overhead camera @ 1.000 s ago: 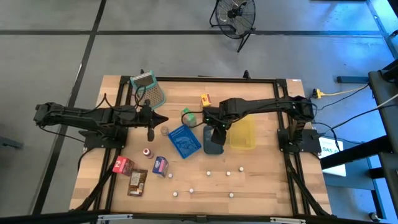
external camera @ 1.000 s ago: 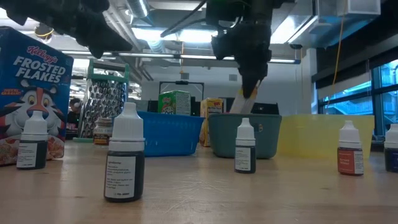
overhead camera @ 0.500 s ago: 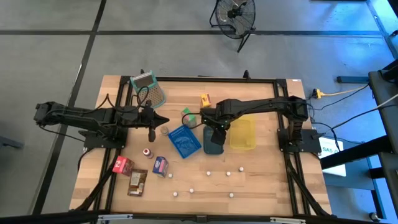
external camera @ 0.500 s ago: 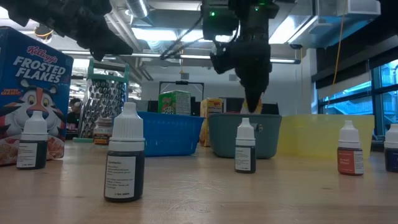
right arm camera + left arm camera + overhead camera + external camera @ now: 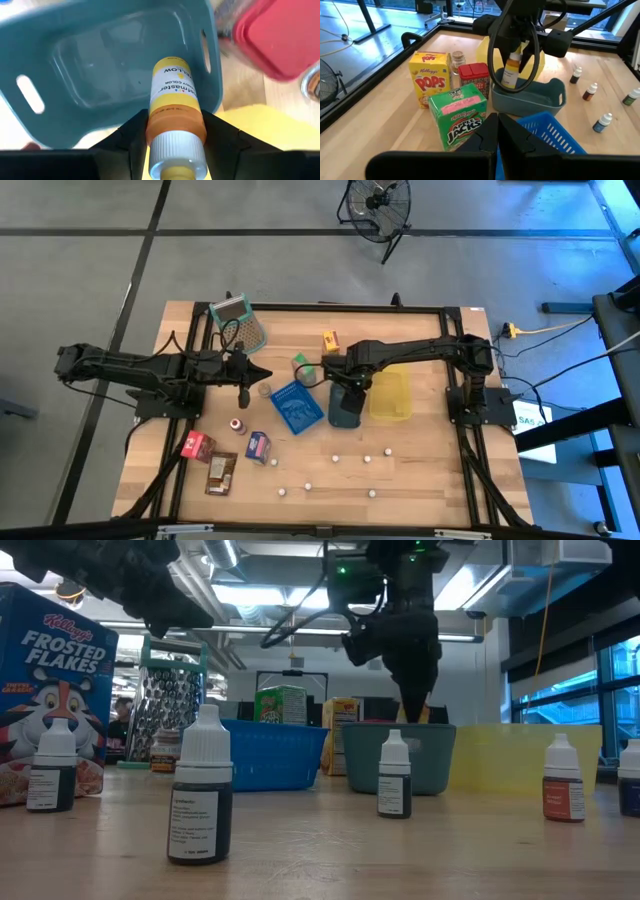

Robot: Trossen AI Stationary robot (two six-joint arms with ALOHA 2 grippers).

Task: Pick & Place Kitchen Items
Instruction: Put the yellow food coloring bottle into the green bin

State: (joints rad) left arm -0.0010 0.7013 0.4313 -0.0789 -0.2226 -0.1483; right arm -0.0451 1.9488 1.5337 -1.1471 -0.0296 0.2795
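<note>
My right gripper [image 5: 345, 388] points down over the teal tray [image 5: 346, 412], shut on a small yellow food-colour bottle [image 5: 175, 97]. In the left wrist view that bottle [image 5: 511, 71] hangs with its base at about the height of the teal tray's [image 5: 532, 97] rim. My left gripper [image 5: 262, 373] is shut and holds nothing; it hovers left of the blue basket [image 5: 297, 407]. In its own view, its fingers [image 5: 497, 136] point past an Apple Jacks box [image 5: 460, 114]. My right gripper pinches the bottle between its two fingers [image 5: 134, 131] at the orange shoulder [image 5: 175, 125], just below the white cap. The fingers come from above, one on each side. The bottle hangs cap up and base down, slightly tilted, above the tray's floor.
A yellow tray [image 5: 390, 395] lies right of the teal one. A Pops box [image 5: 430, 77], a red-lidded tub [image 5: 474, 75] and a small jar [image 5: 458, 59] stand close by. A grater [image 5: 240, 320] is at the far left. Dropper bottles [image 5: 200, 795] and a Frosted Flakes box [image 5: 55, 690] stand nearer.
My right gripper has come down toward the teal tray with the yellow bottle. In the low view the bottle has sunk from clear above the rim to mostly behind it. The gripper stays shut on it.
</note>
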